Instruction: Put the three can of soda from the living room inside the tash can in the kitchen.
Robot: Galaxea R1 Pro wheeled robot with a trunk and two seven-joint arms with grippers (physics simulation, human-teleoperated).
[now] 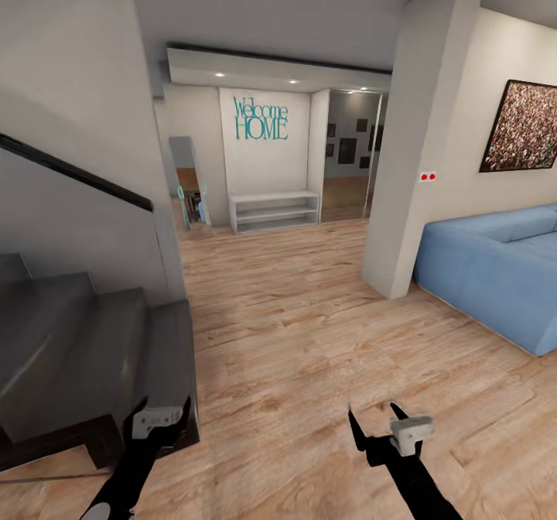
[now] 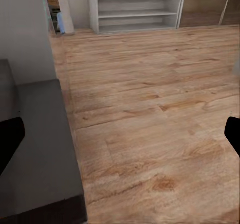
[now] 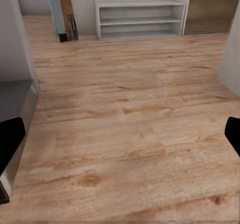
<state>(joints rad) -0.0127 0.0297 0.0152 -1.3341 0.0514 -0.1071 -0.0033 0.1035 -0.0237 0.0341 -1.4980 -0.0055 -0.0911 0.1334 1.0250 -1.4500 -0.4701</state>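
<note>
Both arms reach forward, low: left gripper (image 1: 162, 410) at 7 o'clock, right gripper (image 1: 379, 415) at 5, jaws apart, empty.

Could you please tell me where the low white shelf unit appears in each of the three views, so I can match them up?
Head view: the white shelf unit stands against the far wall, under the "Welcome HOME" lettering.
Left wrist view: shelf unit at the far end of the wood floor.
Right wrist view: shelf unit likewise at the floor's far end.
Shared landmark: the leaning mirror beside it.
</note>
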